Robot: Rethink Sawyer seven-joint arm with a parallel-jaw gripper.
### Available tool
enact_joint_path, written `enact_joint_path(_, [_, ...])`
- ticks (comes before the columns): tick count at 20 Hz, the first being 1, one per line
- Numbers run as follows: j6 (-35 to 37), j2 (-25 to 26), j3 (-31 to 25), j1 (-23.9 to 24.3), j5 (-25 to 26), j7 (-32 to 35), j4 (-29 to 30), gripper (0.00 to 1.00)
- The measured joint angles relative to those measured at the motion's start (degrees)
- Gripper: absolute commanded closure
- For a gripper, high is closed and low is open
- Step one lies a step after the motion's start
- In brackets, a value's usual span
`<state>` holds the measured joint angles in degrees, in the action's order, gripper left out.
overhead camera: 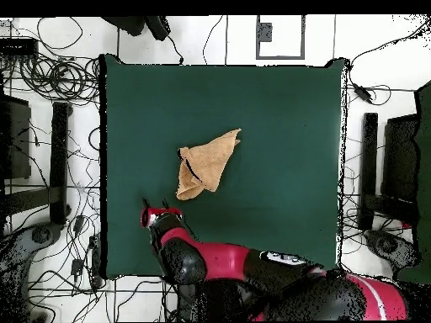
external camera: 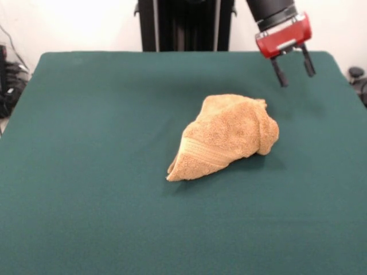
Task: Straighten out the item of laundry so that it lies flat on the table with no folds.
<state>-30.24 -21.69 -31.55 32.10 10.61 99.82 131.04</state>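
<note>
The tan-orange towel lies crumpled in a folded heap near the middle of the dark green table. A woven stripe band shows on its lower left part. In the overhead view the towel is a bunched wedge left of the table's centre. My gripper hangs above the table's far right part, up and to the right of the towel and apart from it. Its two black fingers are spread and hold nothing. In the overhead view the gripper sits below the towel near the table's left part.
The robot's black pedestal stands behind the table's far edge. Cables and equipment lie on the floor around the table. My red and black arm reaches in from the table's bottom edge in the overhead view.
</note>
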Motion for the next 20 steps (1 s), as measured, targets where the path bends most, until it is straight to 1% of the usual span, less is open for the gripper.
enact_joint_path(5, [6.13, -1.24, -0.02, 1.06, 0.17, 0.00, 0.02, 0.00])
enact_joint_path(12, [8.59, -2.09, 0.05, 0.94, 0.25, 0.00, 0.01, 0.00])
enact_joint_path(15, [8.59, -3.71, 1.56, -1.19, 0.20, 0.00, 0.01, 0.00])
enact_joint_path(17, [8.59, -5.91, 4.53, -4.76, -0.13, 0.00, 0.02, 0.00])
enact_joint_path(20, [8.59, -7.62, 6.97, -7.65, -0.23, 0.00, 0.02, 0.00])
